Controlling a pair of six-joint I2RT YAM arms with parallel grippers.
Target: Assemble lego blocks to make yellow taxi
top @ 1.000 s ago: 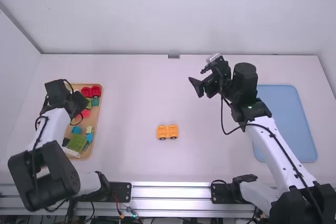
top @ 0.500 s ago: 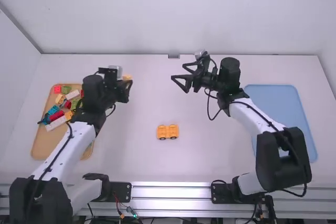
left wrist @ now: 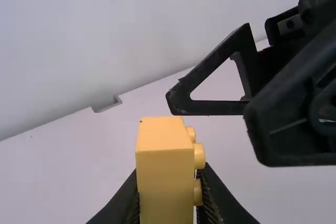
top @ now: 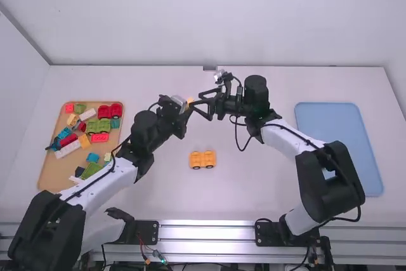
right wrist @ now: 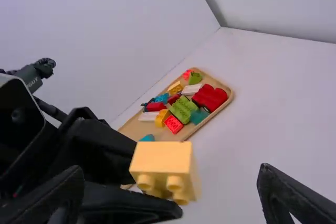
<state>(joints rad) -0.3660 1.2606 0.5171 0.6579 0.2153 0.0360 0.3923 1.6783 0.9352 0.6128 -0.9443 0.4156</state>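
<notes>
While left fingers grip a block, right fingers gape.

Across the white table, plain yellow-orange is shown by the block toward twelve o'clock and, above black wheels, by the car base toward six. The tan tray at nine is dotted with red, green, blue, white and yellow bricks; at three, plain light blue is borne by another tray.
</notes>
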